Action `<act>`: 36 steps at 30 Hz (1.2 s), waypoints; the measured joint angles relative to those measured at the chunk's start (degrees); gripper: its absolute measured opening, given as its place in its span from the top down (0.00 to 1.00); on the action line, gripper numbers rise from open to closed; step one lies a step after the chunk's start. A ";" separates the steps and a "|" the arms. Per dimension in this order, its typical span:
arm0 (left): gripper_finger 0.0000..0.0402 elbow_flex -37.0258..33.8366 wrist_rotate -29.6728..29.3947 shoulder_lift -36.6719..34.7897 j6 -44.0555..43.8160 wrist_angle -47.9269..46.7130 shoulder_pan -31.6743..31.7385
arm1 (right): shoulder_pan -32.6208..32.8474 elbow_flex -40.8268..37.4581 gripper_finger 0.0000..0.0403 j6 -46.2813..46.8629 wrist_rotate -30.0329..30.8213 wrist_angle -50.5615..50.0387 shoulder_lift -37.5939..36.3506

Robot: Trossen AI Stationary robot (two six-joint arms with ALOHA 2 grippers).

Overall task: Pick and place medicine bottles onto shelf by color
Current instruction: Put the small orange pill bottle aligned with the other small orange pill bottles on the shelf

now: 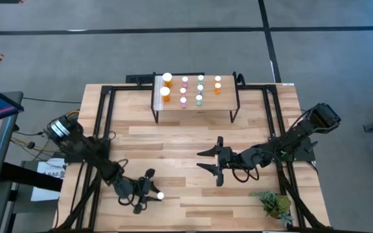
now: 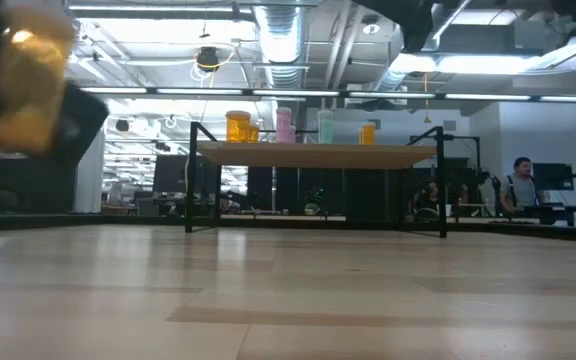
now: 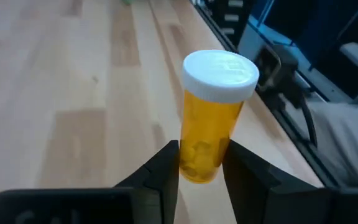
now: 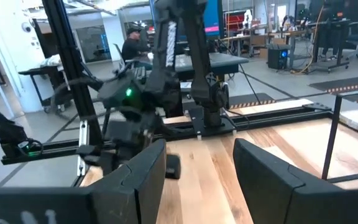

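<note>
An orange bottle (image 3: pixel 211 118) with a white cap is clenched between the two dark fingers of the left tool (image 3: pixel 201 177); in the left wrist view the fingers press against its lower body and the bottle leans a little to one side. In the high view the left tool (image 1: pixel 149 192) lies at about 7 o'clock on the desk (image 1: pixel 173 149), with the white cap (image 1: pixel 160 195) showing just beside it. In the low view the same bottle (image 2: pixel 30 85) appears blurred at the picture's upper left, off the desk surface.

The right tool (image 1: pixel 214 163) is held near the desk's centre, slightly toward 4 o'clock, with its fingers spread apart and nothing between them; the right wrist view shows the gap between the fingers (image 4: pixel 143 171) unfilled.

The shelf (image 1: pixel 195 103) stands at 12 o'clock. On it, two wide orange bottles (image 1: pixel 166 86) are set at its 9 o'clock end, pink bottles (image 1: pixel 184 91) next to them, teal bottles (image 1: pixel 200 88) next again, and small orange bottles (image 1: pixel 217 84) toward the 3 o'clock end.

A small plant (image 1: pixel 275 204) sits at 5 o'clock on the desk. A person (image 2: pixel 521 185) is seen far off in the room behind.
</note>
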 joint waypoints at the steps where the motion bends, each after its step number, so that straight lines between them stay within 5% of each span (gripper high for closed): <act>1: 0.76 0.00 0.28 -2.04 0.70 -1.50 0.92 | 0.00 0.00 0.48 -0.01 0.00 0.04 0.00; 11: 0.75 0.00 6.42 -17.31 8.80 -10.68 14.14 | -2.45 1.66 0.48 3.18 -3.04 2.54 3.99; 22: 0.75 4.29 20.91 -18.89 11.09 -13.38 30.18 | -6.24 10.91 0.43 -4.00 -5.71 -1.13 6.49; 36: 0.75 13.12 26.20 -18.91 12.34 -25.66 32.05 | -7.66 13.62 0.28 -0.62 -7.52 -6.70 6.32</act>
